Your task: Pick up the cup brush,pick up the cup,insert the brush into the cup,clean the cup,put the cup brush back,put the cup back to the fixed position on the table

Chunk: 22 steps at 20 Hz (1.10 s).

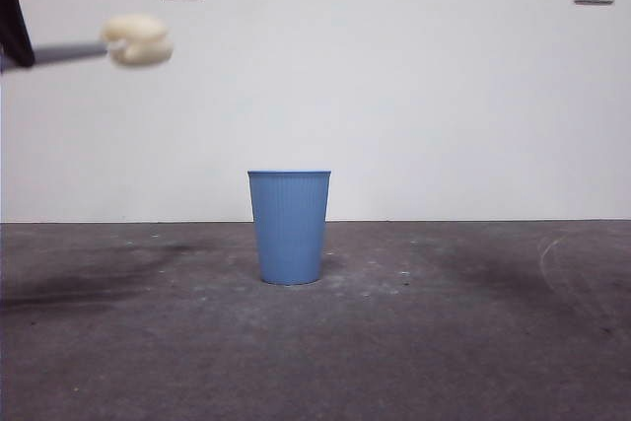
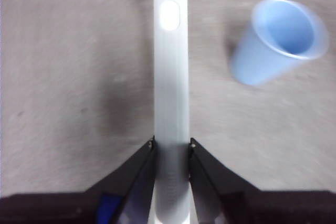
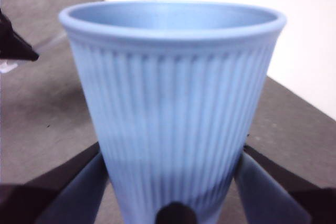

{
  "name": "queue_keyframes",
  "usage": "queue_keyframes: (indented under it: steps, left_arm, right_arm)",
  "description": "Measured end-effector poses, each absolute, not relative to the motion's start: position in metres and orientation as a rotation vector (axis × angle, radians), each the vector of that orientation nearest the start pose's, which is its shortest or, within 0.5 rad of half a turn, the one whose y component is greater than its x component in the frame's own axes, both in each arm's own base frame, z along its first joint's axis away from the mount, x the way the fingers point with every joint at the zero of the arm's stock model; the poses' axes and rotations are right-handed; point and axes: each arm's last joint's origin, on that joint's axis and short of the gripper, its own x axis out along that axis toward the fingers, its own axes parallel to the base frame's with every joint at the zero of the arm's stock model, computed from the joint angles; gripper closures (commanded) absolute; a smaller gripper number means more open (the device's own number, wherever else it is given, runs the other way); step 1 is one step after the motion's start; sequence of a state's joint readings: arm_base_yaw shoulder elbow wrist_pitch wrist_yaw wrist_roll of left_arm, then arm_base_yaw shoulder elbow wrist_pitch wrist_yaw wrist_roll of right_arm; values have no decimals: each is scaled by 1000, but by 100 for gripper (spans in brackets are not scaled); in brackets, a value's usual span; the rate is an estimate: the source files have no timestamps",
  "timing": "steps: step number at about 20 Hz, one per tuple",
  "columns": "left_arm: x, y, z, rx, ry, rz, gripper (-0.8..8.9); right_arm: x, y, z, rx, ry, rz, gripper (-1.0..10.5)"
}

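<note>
Left wrist view: left gripper (image 2: pixel 171 145) fingers pinching cup brush (image 2: pixel 170 72); right gripper (image 3: pixel 170 182) fingers clamping cup (image 3: pixel 170 103); put brush back on the table.

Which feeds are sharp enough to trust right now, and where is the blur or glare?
Front view: the cup on the table is sharp, but the brush sponge at upper left is motion-smeared. Left wrist view: everything is softly blurred, and the brush handle in the left gripper is washed out pale. Right wrist view: the held cup fills the frame slightly soft; the background is overexposed.
</note>
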<state>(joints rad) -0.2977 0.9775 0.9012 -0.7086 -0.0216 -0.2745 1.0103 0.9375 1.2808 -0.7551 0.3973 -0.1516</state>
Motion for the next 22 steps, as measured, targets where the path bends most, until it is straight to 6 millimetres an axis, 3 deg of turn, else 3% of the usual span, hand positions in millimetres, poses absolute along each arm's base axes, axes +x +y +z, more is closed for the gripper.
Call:
queue_keyframes:
  steps: [4,9,17,22]
  left_arm:
    - [215,-50,270,-162,915,-101,822]
    - [247,-60,243,-165,950,-114,822]
    - [276,-96,197,-119,1009,-185,822]
    - [283,-101,172,-81,1080,-130,822]
  right_arm:
    - [84,111,423,-395,246,576,963]
    - [79,101,424,-399,248,547,963]
    - [81,102,424,-394,252,498,963]
    - [81,101,424,-393,251,482,963]
